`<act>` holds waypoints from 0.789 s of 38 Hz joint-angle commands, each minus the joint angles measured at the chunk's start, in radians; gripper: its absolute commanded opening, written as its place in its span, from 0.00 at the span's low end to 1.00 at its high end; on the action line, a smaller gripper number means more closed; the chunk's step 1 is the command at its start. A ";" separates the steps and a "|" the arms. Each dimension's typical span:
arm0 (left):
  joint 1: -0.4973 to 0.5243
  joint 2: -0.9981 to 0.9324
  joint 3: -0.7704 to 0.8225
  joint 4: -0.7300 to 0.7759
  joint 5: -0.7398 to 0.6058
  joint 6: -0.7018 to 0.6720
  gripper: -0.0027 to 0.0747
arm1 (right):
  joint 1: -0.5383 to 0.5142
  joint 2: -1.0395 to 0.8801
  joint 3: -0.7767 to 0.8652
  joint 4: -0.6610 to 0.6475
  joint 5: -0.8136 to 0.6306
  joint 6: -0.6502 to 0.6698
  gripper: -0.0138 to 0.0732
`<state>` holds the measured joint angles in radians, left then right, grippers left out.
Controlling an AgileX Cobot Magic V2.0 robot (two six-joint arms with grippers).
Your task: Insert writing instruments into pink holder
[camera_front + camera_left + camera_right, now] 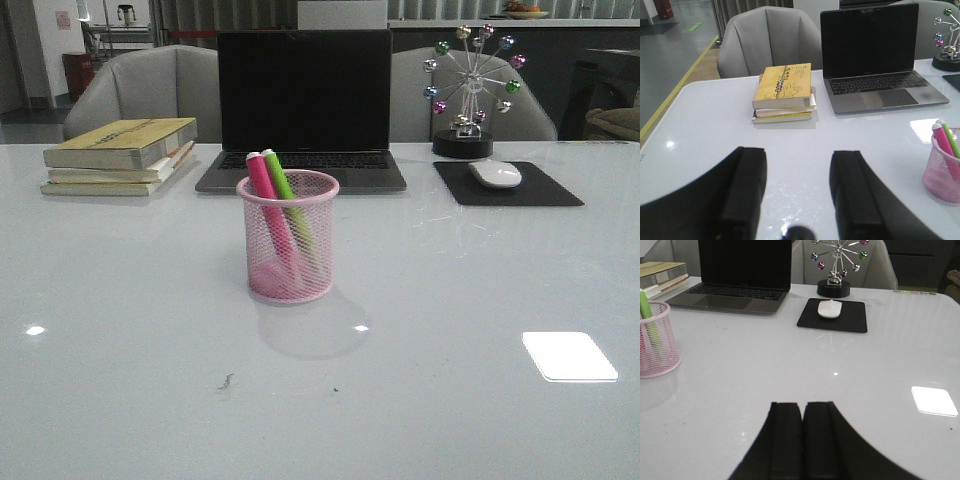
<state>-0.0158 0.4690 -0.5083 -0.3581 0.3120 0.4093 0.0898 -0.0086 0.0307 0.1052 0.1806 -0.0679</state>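
Office setting is indicated — laptop [303,110], stacked books [121,155], mouse [495,173] on pad, grey chairs [150,88] behind a white desk [130,300].

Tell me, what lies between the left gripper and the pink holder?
Nothing: in the left wrist view only bare white table separates the left gripper from the pink holder.

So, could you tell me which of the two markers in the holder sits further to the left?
The pink marker; the green marker leans just right of it.
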 commanded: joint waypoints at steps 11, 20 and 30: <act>0.001 -0.078 -0.027 0.048 -0.077 -0.008 0.16 | -0.005 -0.020 0.001 -0.007 -0.082 -0.003 0.22; 0.001 -0.236 0.062 0.378 -0.130 -0.469 0.16 | -0.005 -0.020 0.001 -0.007 -0.082 -0.003 0.22; -0.003 -0.326 0.230 0.404 -0.173 -0.482 0.16 | -0.005 -0.020 0.001 -0.007 -0.082 -0.003 0.22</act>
<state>-0.0158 0.1469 -0.2939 0.0482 0.2516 -0.0592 0.0898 -0.0086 0.0307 0.1052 0.1822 -0.0679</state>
